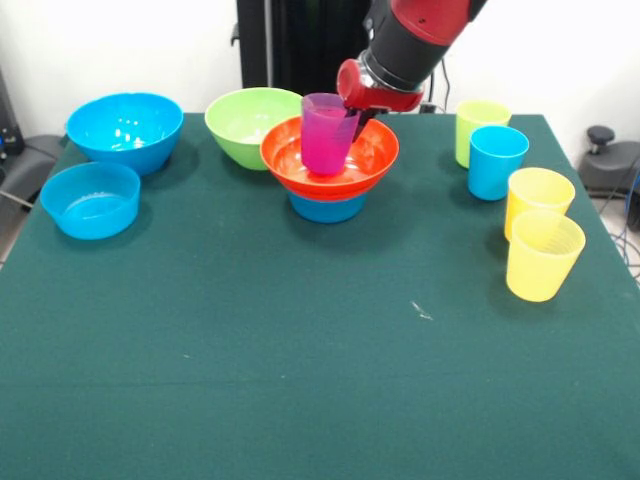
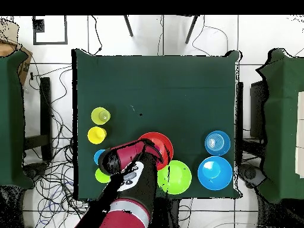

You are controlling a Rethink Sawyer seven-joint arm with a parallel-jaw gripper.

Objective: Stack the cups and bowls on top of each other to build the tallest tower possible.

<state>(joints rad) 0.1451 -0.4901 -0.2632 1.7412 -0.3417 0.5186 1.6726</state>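
Tower (image 1: 329, 165) three pieces high at the worktop's (image 1: 300, 380) far middle: small blue bowl (image 1: 328, 207) under wide orange bowl (image 1: 375, 160), purple cup (image 1: 328, 133) upright inside. Gripper (image 1: 362, 118) at the cup's rim, jaws hidden, grip impossible to tell. Unstacked: green bowl (image 1: 245, 120), two blue bowls (image 1: 125, 128), four cups (image 1: 497, 160).

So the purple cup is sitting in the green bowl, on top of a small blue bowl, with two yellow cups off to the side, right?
Not quite: in the front view the purple cup sits in the orange bowl, not the green bowl. The small blue bowl and two yellow cups are as you said.
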